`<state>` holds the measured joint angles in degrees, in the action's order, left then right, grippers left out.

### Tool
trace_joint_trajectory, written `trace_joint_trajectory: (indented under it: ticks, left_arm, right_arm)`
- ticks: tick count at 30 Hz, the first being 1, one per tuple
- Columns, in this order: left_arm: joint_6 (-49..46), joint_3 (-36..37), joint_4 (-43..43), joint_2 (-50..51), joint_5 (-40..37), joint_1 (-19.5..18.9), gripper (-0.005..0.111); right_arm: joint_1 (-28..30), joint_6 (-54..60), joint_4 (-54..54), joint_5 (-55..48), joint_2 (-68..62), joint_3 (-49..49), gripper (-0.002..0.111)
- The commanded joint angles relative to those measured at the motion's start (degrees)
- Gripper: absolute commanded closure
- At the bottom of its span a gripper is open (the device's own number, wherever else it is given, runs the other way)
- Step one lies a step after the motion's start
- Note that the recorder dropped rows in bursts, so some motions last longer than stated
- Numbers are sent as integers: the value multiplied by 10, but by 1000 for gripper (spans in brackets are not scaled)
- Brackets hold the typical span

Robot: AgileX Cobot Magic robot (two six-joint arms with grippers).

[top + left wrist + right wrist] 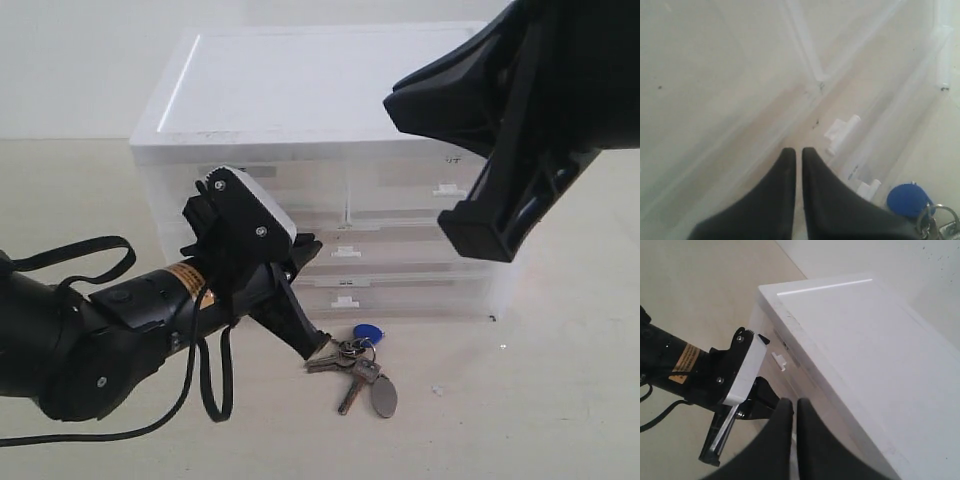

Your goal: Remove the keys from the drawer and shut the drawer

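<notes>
The keys [356,366], with blue fob [369,331] and grey tag, lie on the table in front of the cabinet. In the left wrist view the blue fob [910,200] shows at the edge. The middle drawer [400,250] sits flush with the cabinet front, its white handle tab [842,132] visible. My left gripper [308,244] [796,150] is shut on nothing, its tips right at that drawer's front, left of the tab. My right gripper [392,103] [791,402] hangs shut and empty above the cabinet's front edge.
The white cabinet [300,80] [855,340] stands at the back of the beige table [520,400]. Its bottom drawer tab [345,300] is just behind the keys. A loose black cable [212,385] trails under the left arm.
</notes>
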<state>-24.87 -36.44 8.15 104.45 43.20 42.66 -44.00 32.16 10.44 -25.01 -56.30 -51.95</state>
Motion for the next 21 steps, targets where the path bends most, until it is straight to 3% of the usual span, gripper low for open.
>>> trace_joint_trajectory:
  ticks: [1, 11, 21]
  left_arm:
    - [-3, -12, 35, 0, 2, -2, 102]
    - [9, 27, 27, -55, -43, -1, 102]
    - [45, 102, 27, -275, -45, -1, 102]
  right_arm:
    - [0, -3, 3, -1, 4, -2, 108]
    - [0, -3, 2, -13, 4, -2, 108]
    - [0, -3, 1, -15, 28, -2, 108]
